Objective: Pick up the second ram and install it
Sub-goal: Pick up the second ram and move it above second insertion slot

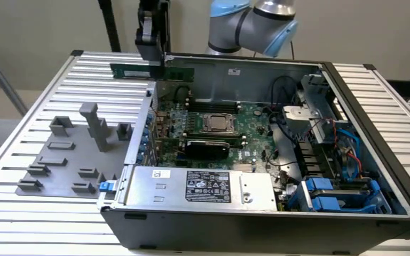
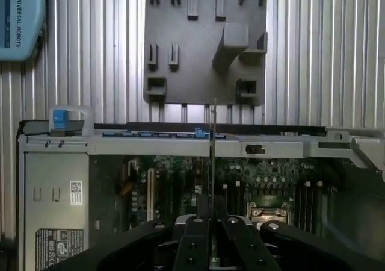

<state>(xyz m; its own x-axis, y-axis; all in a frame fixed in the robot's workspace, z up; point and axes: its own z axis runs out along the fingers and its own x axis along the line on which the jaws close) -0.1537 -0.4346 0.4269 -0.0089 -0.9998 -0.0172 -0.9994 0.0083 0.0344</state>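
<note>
My gripper (image 1: pixel 151 53) hangs above the far left corner of the open computer case (image 1: pixel 262 213), shut on the second ram (image 1: pixel 139 70). In the exterior view the thin green stick lies level and sticks out of the fingers on both sides. Seen from the wrist it is edge-on, a thin line (image 2: pixel 212 150) rising from between the black fingers (image 2: pixel 191 241). It sits over the case wall, between the grey holder plate (image 2: pixel 198 72) and the motherboard (image 1: pixel 251 120). The CPU socket (image 1: pixel 219 124) and the long black slots (image 1: pixel 209 108) lie below, inside the case.
The grey holder plate (image 1: pixel 55 178) with its upright blocks lies on the slatted table (image 1: pixel 20 213) at the exterior view's left. A power supply (image 1: pixel 198 186) fills the case's near side. Blue drive bays (image 1: pixel 333 194) and cables (image 1: pixel 298 133) stand at the right.
</note>
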